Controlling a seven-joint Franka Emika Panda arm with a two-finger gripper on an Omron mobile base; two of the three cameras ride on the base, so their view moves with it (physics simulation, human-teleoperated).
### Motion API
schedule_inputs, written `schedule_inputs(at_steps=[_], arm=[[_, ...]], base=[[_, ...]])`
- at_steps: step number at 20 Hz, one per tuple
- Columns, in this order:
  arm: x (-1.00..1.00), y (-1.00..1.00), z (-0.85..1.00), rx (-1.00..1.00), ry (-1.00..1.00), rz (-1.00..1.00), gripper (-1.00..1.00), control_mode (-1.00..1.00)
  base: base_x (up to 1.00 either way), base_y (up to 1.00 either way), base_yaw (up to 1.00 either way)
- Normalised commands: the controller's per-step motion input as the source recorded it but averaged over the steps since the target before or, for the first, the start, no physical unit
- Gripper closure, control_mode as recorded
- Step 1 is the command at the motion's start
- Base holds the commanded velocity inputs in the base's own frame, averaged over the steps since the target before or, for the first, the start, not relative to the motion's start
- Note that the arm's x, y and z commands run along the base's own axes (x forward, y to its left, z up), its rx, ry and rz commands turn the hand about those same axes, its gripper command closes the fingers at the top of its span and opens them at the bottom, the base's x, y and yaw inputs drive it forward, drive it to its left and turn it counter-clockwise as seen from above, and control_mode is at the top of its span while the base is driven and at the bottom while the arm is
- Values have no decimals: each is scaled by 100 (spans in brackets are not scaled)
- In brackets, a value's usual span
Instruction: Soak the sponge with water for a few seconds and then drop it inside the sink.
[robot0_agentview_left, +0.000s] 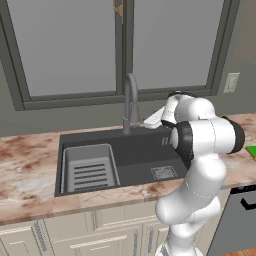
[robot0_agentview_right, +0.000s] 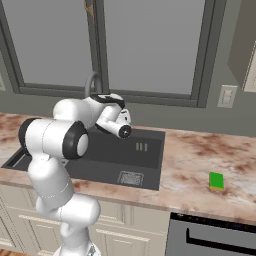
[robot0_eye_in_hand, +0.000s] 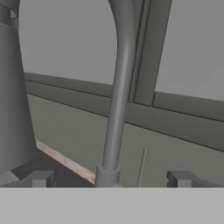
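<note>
Risk of clipping the faucet (robot0_eye_in_hand: 117, 87): gripper (robot0_eye_in_hand: 109, 178) spread wide, empty, close in front of the neck, base rising between the fingertips. Any forward push likely to knock it. Open basin of the sink (robot0_agentview_left: 135, 155) below, free room there. Sponge (robot0_agentview_right: 216, 180) well apart, on the counter (robot0_agentview_right: 195, 160) right of the sink, near its front edge; possibly a nudge-off hazard.

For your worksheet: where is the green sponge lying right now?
In the right base view the sponge lies flat on the marble counter, well to the right of the sink and just above the dark appliance front.
</note>
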Motion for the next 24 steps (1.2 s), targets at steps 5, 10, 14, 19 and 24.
schedule_inputs(at_steps=[5,10,14,19,24], arm=[[10,5,0,0,0,-6,-100,-100],[6,0,-16,0,0,-1,-100,-100],[6,0,-30,0,0,0,-100,-100],[10,0,-18,0,0,0,-100,-100],[24,0,0,0,0,0,-100,-100]], base=[[0,0,0],[0,0,0],[0,0,0],[0,0,0],[0,0,0]])
